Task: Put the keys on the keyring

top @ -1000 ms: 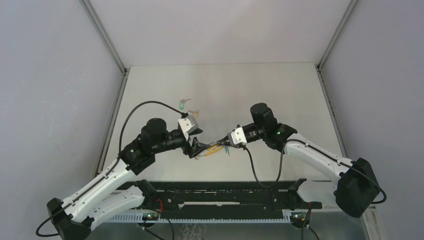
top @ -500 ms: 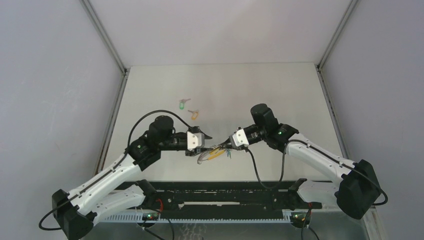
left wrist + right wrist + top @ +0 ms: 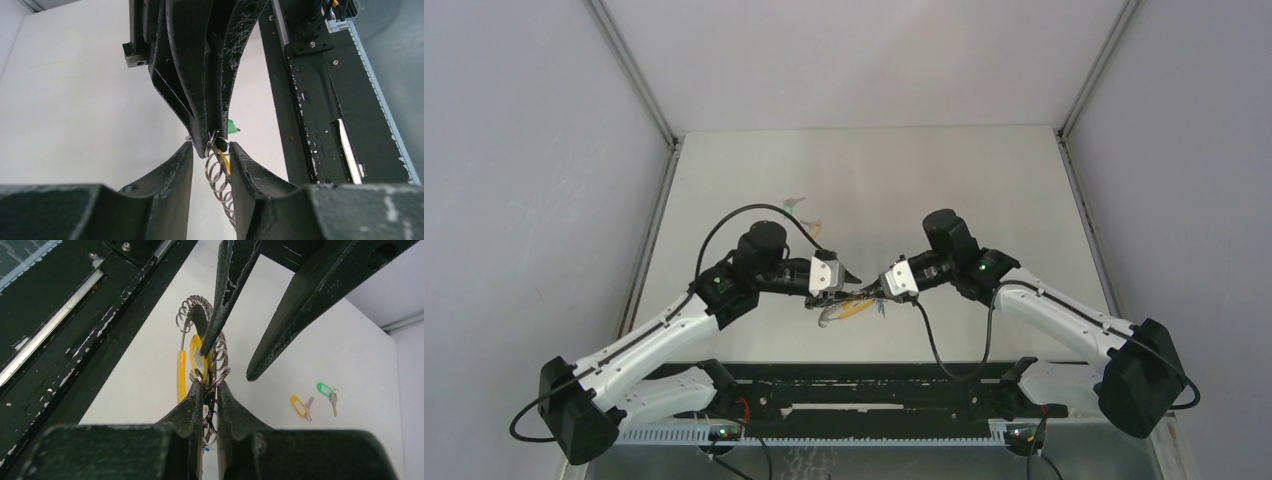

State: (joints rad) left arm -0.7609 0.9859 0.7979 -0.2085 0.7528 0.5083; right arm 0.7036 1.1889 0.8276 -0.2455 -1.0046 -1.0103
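Observation:
The keyring [image 3: 842,308], a silvery coil of rings with yellow tags, hangs between both grippers well above the table. My right gripper [image 3: 871,292] is shut on it; the right wrist view shows rings and a yellow tag [image 3: 198,354] pinched at its fingertips [image 3: 210,389]. My left gripper [image 3: 850,282] is open, and its fingers [image 3: 186,167] straddle the coil [image 3: 219,176] and the right gripper's tips. Two loose keys lie on the table beyond: one with an orange tag [image 3: 299,406], one with a green tag [image 3: 326,389]. A third key is not distinguishable.
The black rail frame [image 3: 874,390] runs along the table's near edge, close below the grippers. The left arm's cable [image 3: 754,212] arcs over the loose keys [image 3: 796,204] in the top view. Grey walls bound the table on both sides.
My left arm has shifted slightly and turned its gripper beside the right gripper; its open fingers now straddle the keyring. The right gripper has stayed put, holding the ring.

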